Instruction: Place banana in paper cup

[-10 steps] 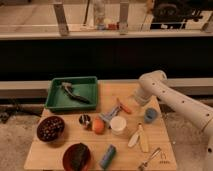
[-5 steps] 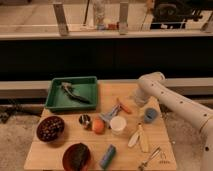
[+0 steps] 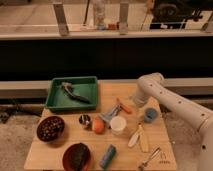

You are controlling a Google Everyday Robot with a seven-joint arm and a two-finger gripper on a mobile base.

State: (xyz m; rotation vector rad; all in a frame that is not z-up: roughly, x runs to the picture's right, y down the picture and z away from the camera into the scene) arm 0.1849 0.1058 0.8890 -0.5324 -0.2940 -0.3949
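Note:
The banana (image 3: 142,138) lies pale yellow on the wooden table (image 3: 55,155), front right, with a whitish strip (image 3: 133,138) beside it. Just to its left, beside the orange fruit (image 3: 98,126), the white paper cup (image 3: 118,125) stands upright. My white arm comes in from the right and bends down over the table's back right part. The gripper (image 3: 134,103) hangs open there, to the right of the small orange stick (image 3: 125,107), behind the cup and well behind the banana. Nothing is in it.
A green tray (image 3: 56,94) holding a dark tool sits at the back left. A small blue cup (image 3: 150,115), a metal cup (image 3: 85,120), a bowl of dark fruit (image 3: 50,129), a red bowl (image 3: 76,156), a blue cylinder (image 3: 108,156) and a metal utensil (image 3: 150,158) surround the cup.
The arm has sunk slightly toward the table; the objects have not moved.

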